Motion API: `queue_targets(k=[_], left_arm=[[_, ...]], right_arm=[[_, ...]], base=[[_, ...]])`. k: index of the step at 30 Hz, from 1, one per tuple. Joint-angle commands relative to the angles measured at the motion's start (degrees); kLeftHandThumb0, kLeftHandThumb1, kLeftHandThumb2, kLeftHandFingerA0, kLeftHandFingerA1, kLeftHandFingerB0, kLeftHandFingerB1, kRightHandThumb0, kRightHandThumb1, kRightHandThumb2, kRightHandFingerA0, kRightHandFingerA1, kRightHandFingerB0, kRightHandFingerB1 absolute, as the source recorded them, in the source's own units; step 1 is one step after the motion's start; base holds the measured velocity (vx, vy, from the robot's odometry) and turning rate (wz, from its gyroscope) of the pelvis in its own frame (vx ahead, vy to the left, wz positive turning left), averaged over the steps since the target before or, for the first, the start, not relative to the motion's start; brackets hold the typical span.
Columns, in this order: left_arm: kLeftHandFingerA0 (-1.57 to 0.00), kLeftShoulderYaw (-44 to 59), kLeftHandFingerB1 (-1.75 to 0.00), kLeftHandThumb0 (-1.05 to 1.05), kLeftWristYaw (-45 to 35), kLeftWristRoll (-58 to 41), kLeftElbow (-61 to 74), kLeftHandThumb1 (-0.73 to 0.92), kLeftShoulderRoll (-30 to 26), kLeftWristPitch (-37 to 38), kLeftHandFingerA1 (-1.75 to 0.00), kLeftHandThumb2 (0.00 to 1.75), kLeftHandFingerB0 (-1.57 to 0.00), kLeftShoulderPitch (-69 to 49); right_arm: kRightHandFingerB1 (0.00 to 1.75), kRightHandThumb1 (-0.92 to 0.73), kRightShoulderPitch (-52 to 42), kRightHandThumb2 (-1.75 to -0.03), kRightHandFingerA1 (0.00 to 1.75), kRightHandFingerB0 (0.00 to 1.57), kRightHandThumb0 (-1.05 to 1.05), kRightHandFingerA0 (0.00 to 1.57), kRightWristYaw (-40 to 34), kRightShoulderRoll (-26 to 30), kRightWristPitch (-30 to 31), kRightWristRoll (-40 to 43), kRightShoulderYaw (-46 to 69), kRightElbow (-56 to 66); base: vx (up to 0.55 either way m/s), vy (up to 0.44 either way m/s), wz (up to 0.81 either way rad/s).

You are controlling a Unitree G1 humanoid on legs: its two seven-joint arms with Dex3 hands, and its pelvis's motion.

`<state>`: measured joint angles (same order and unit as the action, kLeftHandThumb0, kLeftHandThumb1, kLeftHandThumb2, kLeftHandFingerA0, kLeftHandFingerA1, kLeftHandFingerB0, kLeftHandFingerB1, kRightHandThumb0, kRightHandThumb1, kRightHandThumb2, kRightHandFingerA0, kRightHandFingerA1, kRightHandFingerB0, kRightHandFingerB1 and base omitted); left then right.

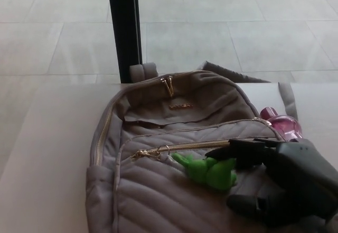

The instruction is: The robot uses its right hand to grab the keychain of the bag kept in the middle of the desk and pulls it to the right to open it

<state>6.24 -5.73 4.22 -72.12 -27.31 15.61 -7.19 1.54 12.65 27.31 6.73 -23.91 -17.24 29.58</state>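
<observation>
A grey quilted backpack [158, 201] lies on the white desk [53, 138] with its front pocket facing up. A green frog keychain [207, 171] hangs from the gold zipper pull [165, 149] of that pocket. My right hand [285, 183] comes in from the lower right. Its upper finger [224, 150] lies over the frog's right side and the thumb [248, 204] curls below, but the hand is open around the keychain. No stretch of the zipper looks parted. My left hand does not show.
A pink bottle [285, 123] sits in the bag's right side pocket, just above my hand. A black post [124, 29] stands behind the desk's far edge. Tiled floor lies beyond. Two more gold pulls [168, 85] hang at the bag's top.
</observation>
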Motion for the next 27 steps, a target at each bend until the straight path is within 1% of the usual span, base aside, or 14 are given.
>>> queue_targets(k=[1,2,4,5,9,10,14,15,16,18,23,24,26,27], left_arm=[[-0.79,-0.1,-0.44,-0.63,0.2,0.3,-0.6,0.59,0.1,1.2,-0.59,0.59,-0.69,-0.2],[-0.79,0.3,-0.45,-0.63,-0.4,-0.3,-0.6,0.59,0.1,0.7,-0.69,0.58,-0.69,-0.1],[-0.78,-0.2,-0.44,-0.64,0.1,0.3,-0.9,0.60,0.0,0.4,-0.64,0.59,-0.69,0.0],[-0.78,-0.1,-0.44,-0.64,0.1,0.3,-1.0,0.60,0.0,0.5,-0.65,0.59,-0.69,0.0],[-0.78,-2.2,-0.47,-0.65,1.2,2.5,-1.0,0.63,-0.5,2.6,-0.69,0.59,-0.70,-0.3],[-0.80,-1.6,-0.47,-0.65,-0.2,1.3,-0.7,0.62,-0.5,2.1,-0.79,0.59,-0.71,-0.4],[-0.78,-2.8,-0.46,-0.63,0.6,2.2,-0.5,0.64,-0.6,2.8,-0.64,0.60,-0.70,-0.4],[-0.78,-3.1,-0.46,-0.63,1.0,2.4,-0.5,0.64,-0.2,2.7,-0.60,0.60,-0.70,0.0],[-0.78,-3.4,-0.46,-0.63,1.2,2.6,-0.6,0.64,-0.2,2.9,-0.60,0.60,-0.70,0.0],[-0.82,-2.9,-0.49,-0.65,0.8,1.9,-1.0,0.63,0.1,2.8,-0.69,0.59,-0.73,0.2],[-0.83,-2.6,-0.48,-0.65,0.9,1.6,-1.4,0.63,0.6,2.4,-0.68,0.59,-0.73,0.8],[-0.84,-3.0,-0.48,-0.66,1.2,2.1,-1.2,0.64,0.5,2.6,-0.68,0.60,-0.73,0.8],[-0.82,-3.8,-0.48,-0.67,1.4,2.9,-0.8,0.66,0.0,3.5,-0.67,0.60,-0.71,0.7],[-0.81,-3.9,-0.50,-0.69,1.2,2.8,-0.6,0.66,-0.2,3.8,-0.72,0.60,-0.74,0.6]], right_arm=[[0.46,-0.67,-3.8,-0.61,1.05,0.57,-0.78,0.79,0.4,-0.7,-0.1,-2.7,-1.5,-2.6],[0.48,-0.67,-4.3,-0.61,1.07,0.59,-0.75,0.91,-1.6,-1.3,-1.3,-3.9,-1.8,-4.1],[0.50,-0.66,-4.8,-0.60,1.03,0.59,-0.67,0.96,-4.1,-2.1,-2.5,-5.8,-1.9,-5.9],[0.50,-0.64,-4.9,-0.59,1.06,0.59,-0.62,0.99,-5.5,-2.4,-3.0,-7.1,-2.0,-6.8],[0.50,-0.62,-4.9,-0.59,1.09,0.59,-0.56,1.02,-7.9,-3.3,-4.0,-8.7,-1.7,-9.7],[0.53,-0.62,-4.8,-0.59,1.17,0.60,-0.53,1.02,-9.0,-4.0,-3.0,-9.9,-1.6,-10.8],[0.55,-0.58,-4.5,-0.58,1.28,0.65,-0.45,1.06,-11.7,-6.5,-1.9,-11.7,-1.2,-13.0],[0.57,-0.60,-4.6,-0.59,1.34,0.65,-0.44,1.03,-12.5,-7.3,-1.6,-12.0,-1.0,-13.2],[0.57,-0.60,-4.8,-0.59,1.34,0.65,-0.44,1.03,-12.5,-8.0,-1.0,-12.0,-0.9,-13.0],[0.56,-0.61,-4.3,-0.58,1.45,0.65,-0.44,1.02,-13.4,-10.4,-0.1,-13.6,-2.4,-13.2],[0.56,-0.62,-2.7,-0.58,1.47,0.62,-0.44,1.02,-12.9,-12.3,-1.0,-15.8,-4.4,-13.8],[0.55,-0.61,-2.4,-0.58,1.41,0.63,-0.42,1.03,-12.4,-12.7,-0.8,-16.3,-5.2,-13.6],[0.56,-0.60,-2.1,-0.58,1.39,0.63,-0.41,1.04,-12.4,-12.7,-1.8,-16.8,-5.9,-13.9],[0.57,-0.60,-1.9,-0.57,1.39,0.63,-0.40,1.05,-12.0,-12.8,-1.6,-17.2,-6.4,-13.7]], base=[[0.00,0.000,0.00],[0.00,0.000,0.00],[0.00,0.000,0.00],[0.00,0.000,0.00],[0.00,0.000,0.00],[0.00,0.000,0.00],[0.00,0.000,0.00],[0.00,0.000,0.00],[0.00,0.000,0.00],[0.00,0.000,0.00],[0.00,0.000,0.00],[0.00,0.000,0.00],[0.00,0.000,0.00],[0.00,0.000,0.00]])
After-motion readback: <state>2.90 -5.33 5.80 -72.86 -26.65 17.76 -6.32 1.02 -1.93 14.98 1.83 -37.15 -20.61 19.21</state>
